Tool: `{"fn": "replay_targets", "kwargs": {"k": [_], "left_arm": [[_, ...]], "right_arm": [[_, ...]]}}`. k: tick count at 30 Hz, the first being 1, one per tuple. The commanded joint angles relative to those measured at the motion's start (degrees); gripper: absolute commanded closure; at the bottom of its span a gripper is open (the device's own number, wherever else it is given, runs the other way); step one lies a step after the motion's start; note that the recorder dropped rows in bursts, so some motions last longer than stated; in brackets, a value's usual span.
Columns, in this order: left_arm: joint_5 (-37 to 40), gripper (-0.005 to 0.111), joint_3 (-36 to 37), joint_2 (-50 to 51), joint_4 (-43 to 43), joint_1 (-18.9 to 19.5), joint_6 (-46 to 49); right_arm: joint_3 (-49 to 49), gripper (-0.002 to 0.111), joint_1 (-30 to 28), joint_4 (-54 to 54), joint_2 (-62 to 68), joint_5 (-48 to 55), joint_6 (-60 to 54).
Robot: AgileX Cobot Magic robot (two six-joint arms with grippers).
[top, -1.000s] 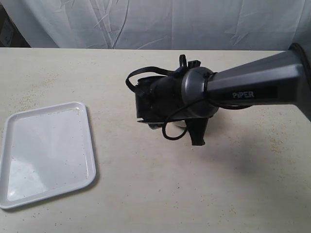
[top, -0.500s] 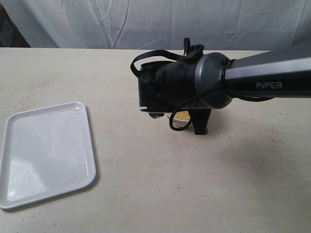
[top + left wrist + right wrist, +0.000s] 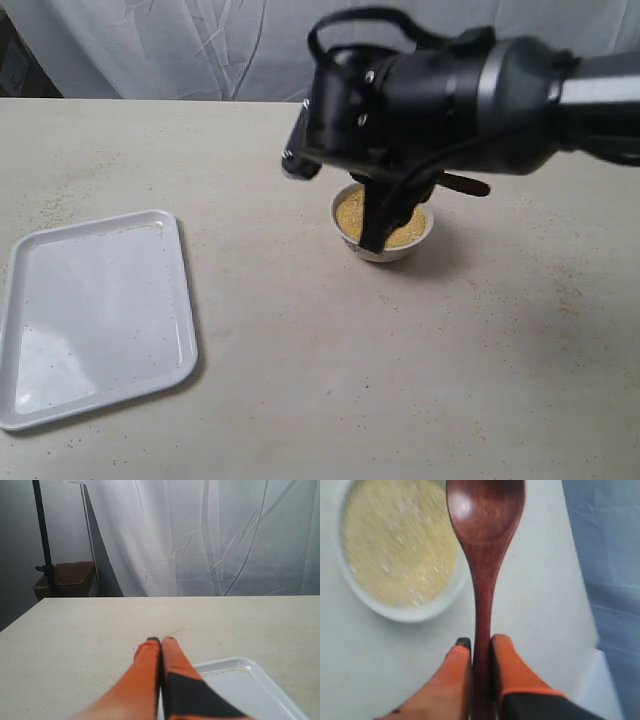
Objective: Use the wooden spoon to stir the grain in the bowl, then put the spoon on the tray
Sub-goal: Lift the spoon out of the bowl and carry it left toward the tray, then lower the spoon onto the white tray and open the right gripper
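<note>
Grip check: right gripper (image 3: 477, 644) is clamped on the handle of the wooden spoon (image 3: 482, 570), with the handle running straight out along the gripper axis and the spoon head at the far end. The head is out of the grain (image 3: 395, 545): it sits at the rim of the bowl (image 3: 405, 614), off to one side of the mound, and looks raised above it rather than dipped in. In the exterior view the right arm hangs over the bowl (image 3: 385, 250) mid-table and hides most of the spoon. My read is that the spoon is being lifted away from the bowl and next goes to the tray. The tray (image 3: 95, 310) lies flat, well apart from the bowl on the left arm's side of the table (image 3: 300, 400), so the drop-off means a long carry across. Left gripper (image 3: 161, 640) is closed on nothing, fingertips together, held well above the table. It is the nearer arm to the tray, but the spoon is on the right.
</note>
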Motion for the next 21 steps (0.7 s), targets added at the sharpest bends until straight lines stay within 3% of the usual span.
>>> {"fn": "replay_targets", "kwargs": {"k": [1, 5, 9, 21], "left_arm": [[0.00, 0.106, 0.28, -0.28, -0.18, -0.26, -0.25], [0.00, 0.106, 0.28, -0.28, -0.18, -0.26, -0.25], [0.00, 0.106, 0.28, -0.28, -0.18, -0.26, -0.25], [0.00, 0.106, 0.28, -0.28, -0.18, -0.26, -0.25]], "right_arm": [[-4.04, 0.109, -0.20, 19.58, -2.40, -15.29, -1.50], [-5.70, 0.109, 0.37, 46.19, 2.49, -30.16, -18.31], [-9.96, 0.109, 1.45, 63.82, 11.43, -35.61, -29.48], [-26.94, 0.109, 4.60, 75.34, 28.61, -34.08, -30.18]]}}
